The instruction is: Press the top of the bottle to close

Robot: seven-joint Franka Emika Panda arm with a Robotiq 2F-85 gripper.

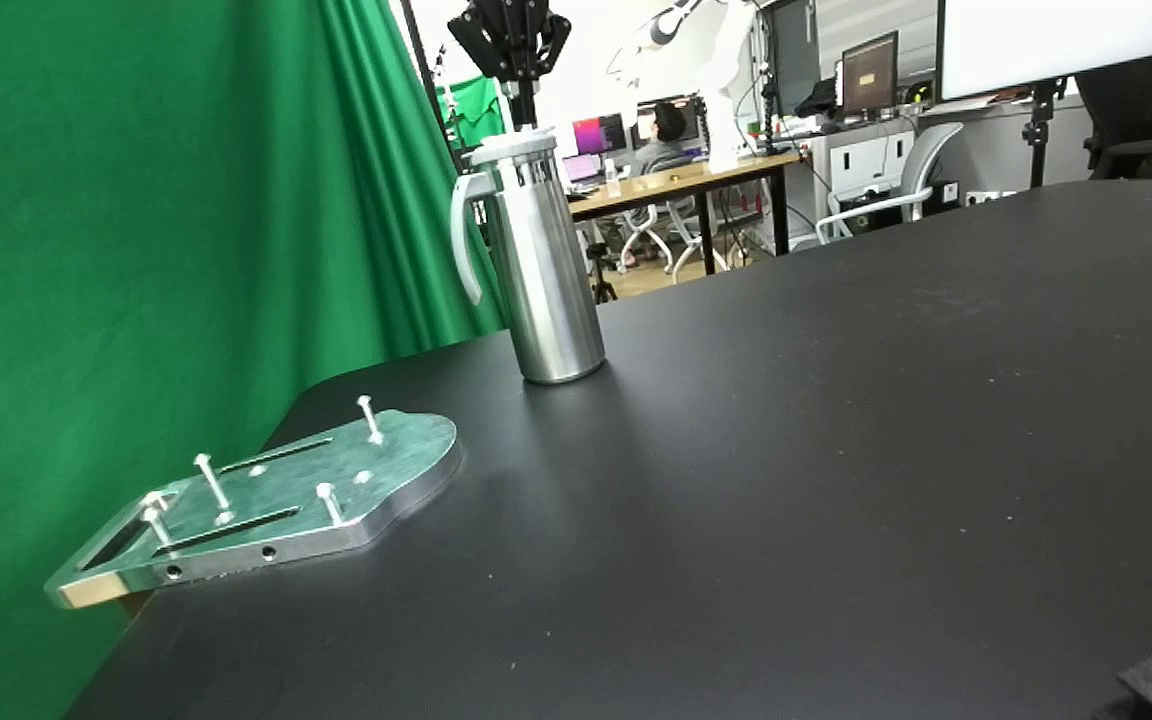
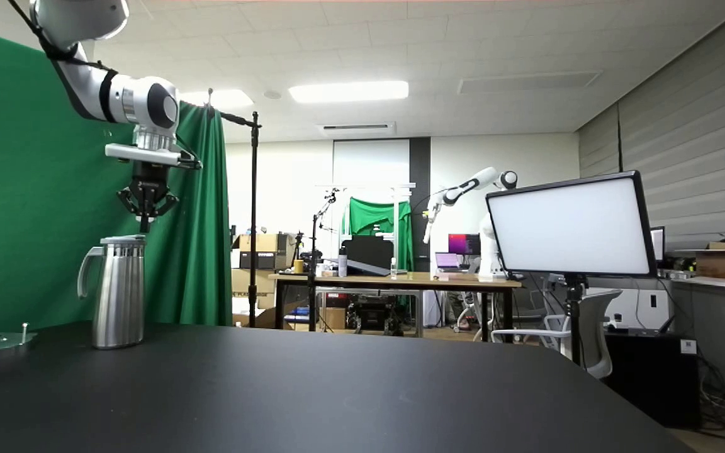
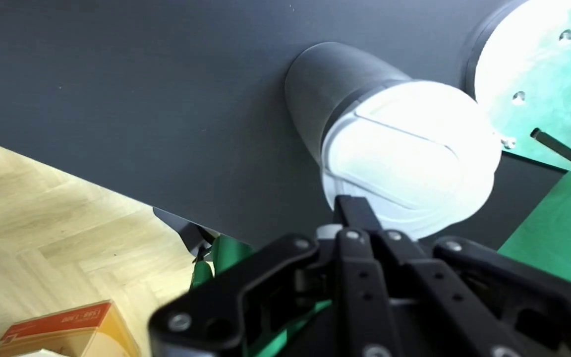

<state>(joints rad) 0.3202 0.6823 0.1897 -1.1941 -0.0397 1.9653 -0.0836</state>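
Note:
The brushed steel bottle [image 1: 548, 280] stands upright on the black table, with its handle on the left side in both exterior views [image 2: 119, 299]. In the wrist view its steel body [image 3: 337, 82] shows beyond the lid. The top of the bottle [image 1: 513, 147] is a light grey round cap, and it looks bright white in the wrist view [image 3: 409, 153]. My gripper [image 1: 527, 118] is shut and empty, pointing down over the cap's edge, away from the handle, in an exterior view [image 2: 144, 226]. In the wrist view the fingertips [image 3: 357, 202] overlap the cap's near rim. Whether they touch it I cannot tell.
A flat green-tinted plate with pegs [image 1: 336, 470] lies on the black table [image 1: 786, 480] near the bottle's handle side. A green curtain [image 1: 186, 200] hangs beside the table edge. The table edge and the floor [image 3: 57, 213] show near the bottle in the wrist view.

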